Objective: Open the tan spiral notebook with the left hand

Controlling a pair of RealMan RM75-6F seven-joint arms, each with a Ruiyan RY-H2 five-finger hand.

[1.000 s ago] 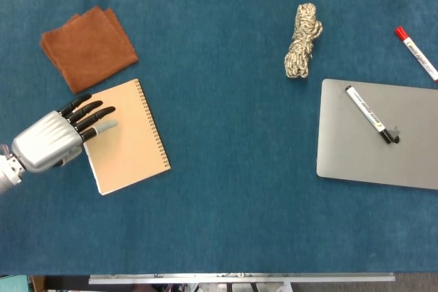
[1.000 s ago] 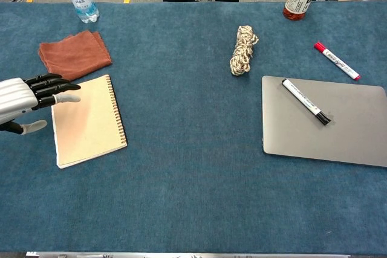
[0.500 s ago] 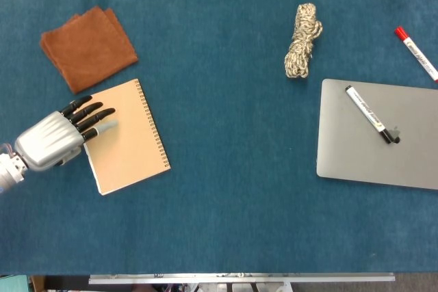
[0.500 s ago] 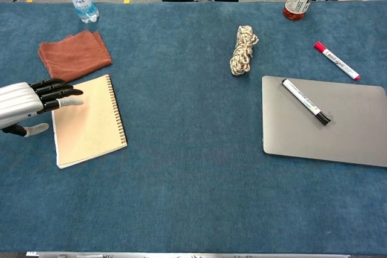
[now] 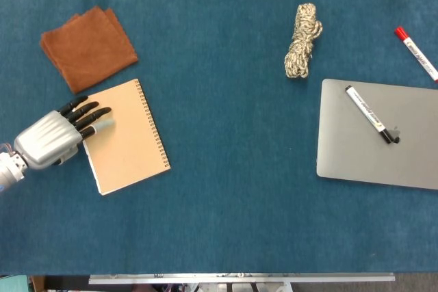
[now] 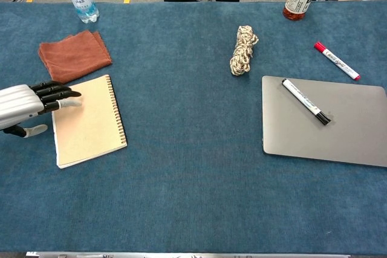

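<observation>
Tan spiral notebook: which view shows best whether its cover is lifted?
The chest view: its lower angle shows the tan spiral notebook lying closed, page edge visible. The head view shows only its flat cover from above.

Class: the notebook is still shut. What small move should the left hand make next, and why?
Probably slide the left hand back so its fingertips catch the notebook cover's free edge. The spiral runs along the far side, and the fingers lie over the closed cover.
</observation>
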